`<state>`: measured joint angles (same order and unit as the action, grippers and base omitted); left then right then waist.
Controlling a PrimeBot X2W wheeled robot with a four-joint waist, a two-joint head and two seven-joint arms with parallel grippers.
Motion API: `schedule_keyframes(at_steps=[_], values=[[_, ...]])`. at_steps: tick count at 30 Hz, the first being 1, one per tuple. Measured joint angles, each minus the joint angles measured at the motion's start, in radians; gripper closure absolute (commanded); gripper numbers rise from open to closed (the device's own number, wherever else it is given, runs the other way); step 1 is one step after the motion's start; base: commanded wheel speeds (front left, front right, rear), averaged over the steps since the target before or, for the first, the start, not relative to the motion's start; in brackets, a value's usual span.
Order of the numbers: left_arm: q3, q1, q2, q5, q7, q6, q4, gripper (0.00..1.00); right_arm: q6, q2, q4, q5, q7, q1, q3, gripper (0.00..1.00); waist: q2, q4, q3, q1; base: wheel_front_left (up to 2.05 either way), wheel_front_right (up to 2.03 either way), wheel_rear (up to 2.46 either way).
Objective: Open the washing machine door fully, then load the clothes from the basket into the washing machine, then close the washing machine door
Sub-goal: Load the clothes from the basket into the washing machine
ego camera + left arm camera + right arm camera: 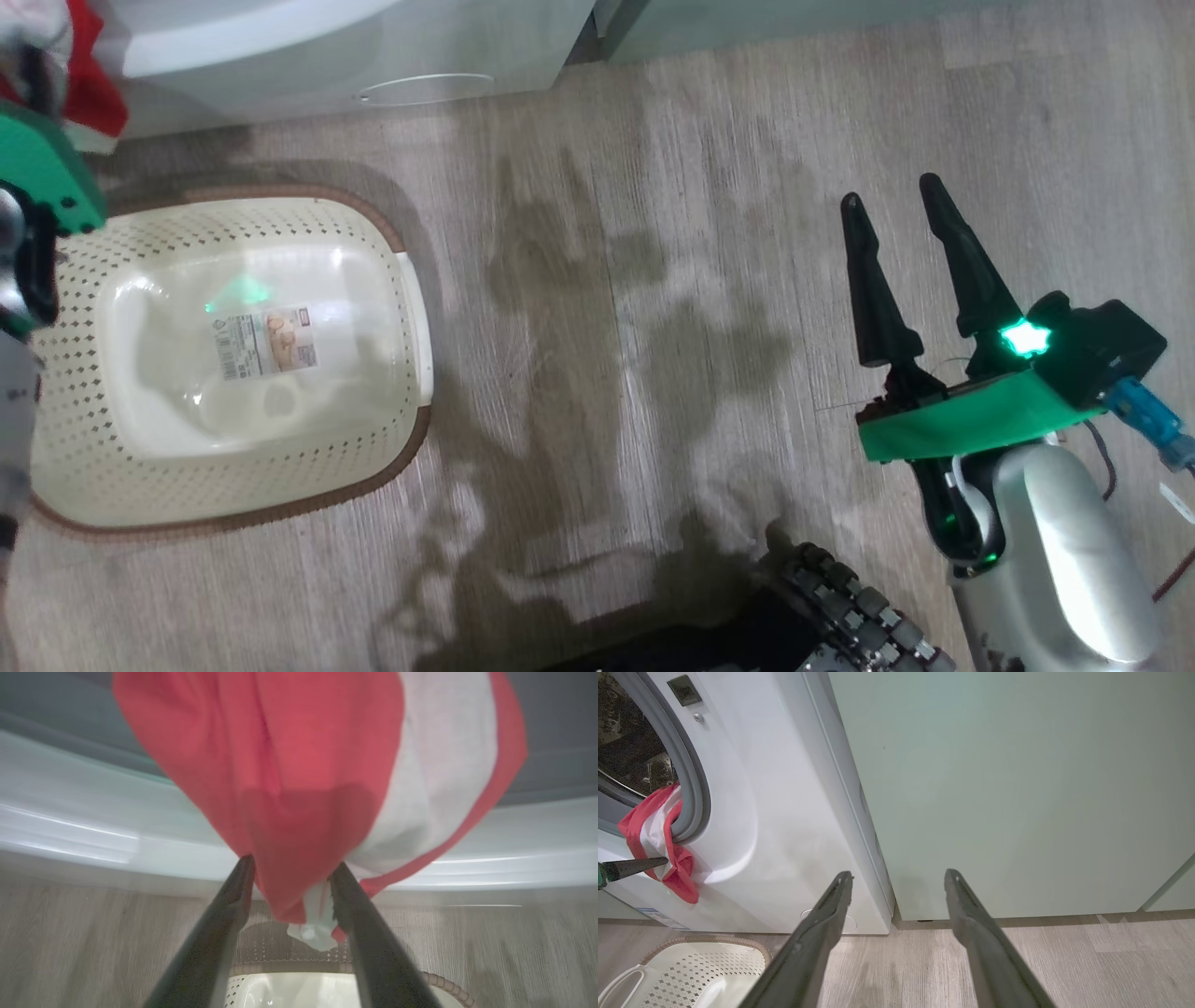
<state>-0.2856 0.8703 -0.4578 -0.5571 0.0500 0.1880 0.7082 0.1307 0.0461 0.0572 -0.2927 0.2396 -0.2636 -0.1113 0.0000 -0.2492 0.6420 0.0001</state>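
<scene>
clothes (654,835) draped out of washing machine (784,812), basket (359,439) on floor (653,280) before it, cabinet (1017,788) to its right

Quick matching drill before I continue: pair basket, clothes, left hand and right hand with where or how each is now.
1 basket
2 clothes
3 left hand
4 right hand

A open above bare floor
B hanging out over the gasket of the washing machine
C on the floor, empty
D fingers either side of red fabric

Pairs: 1-C, 2-B, 3-D, 4-A
</scene>
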Motion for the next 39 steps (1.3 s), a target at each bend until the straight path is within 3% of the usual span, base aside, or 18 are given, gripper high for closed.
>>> schedule_keyframes(at_steps=[1,8,13,19,24,32,36,39], values=[[0.0,0.01,-0.001,0.004,-0.003,-0.001,0.013,1.0,0.0,0.0,0.002,0.0,0.0,-0.001,-0.001,0.0,0.0,-0.002,0.001,0.0,0.0,0.0,0.0],[-0.019,0.026,-0.001,0.003,0.012,-0.041,0.018,1.0,0.0,0.0,0.017,-0.007,0.008,-0.001,0.009,0.0,0.0,0.008,-0.011,-0.0001,0.0,0.0,0.0],[-0.015,-0.022,-0.016,-0.029,0.076,-0.044,-0.128,1.0,0.0,0.0,0.021,-0.014,0.013,0.0,0.014,0.0,0.0,0.03,-0.025,-0.0001,0.0,0.0,0.0],[-0.008,-0.096,-0.122,-0.033,0.194,-0.016,-0.433,1.0,0.0,0.0,0.021,-0.017,0.013,0.0,0.012,0.0,0.0,0.05,-0.025,-0.0001,0.0,0.0,0.0],[0.011,-0.074,-0.204,-0.068,0.36,-0.009,-0.625,1.0,0.0,0.0,0.02,-0.037,0.013,-0.009,-0.009,0.0,0.0,0.04,-0.005,-0.0001,0.0,0.0,0.0],[0.029,0.148,-0.295,-0.123,0.627,-0.01,-0.588,1.0,0.0,0.001,0.007,-0.096,0.013,-0.052,-0.054,0.0,0.0,-0.034,0.046,-0.0001,0.0,0.0,0.0],[0.029,0.236,-0.333,-0.099,0.653,-0.01,-0.503,1.0,0.0,0.0,0.003,-0.124,0.013,-0.053,-0.073,0.0,0.0,-0.082,0.076,0.0,0.0,0.0,0.0],[0.019,0.303,-0.353,-0.053,0.634,-0.036,-0.459,1.0,0.0,0.0,-0.001,-0.142,0.013,-0.053,-0.082,0.0,0.0,-0.119,0.101,0.0,0.0,0.0,0.0]])
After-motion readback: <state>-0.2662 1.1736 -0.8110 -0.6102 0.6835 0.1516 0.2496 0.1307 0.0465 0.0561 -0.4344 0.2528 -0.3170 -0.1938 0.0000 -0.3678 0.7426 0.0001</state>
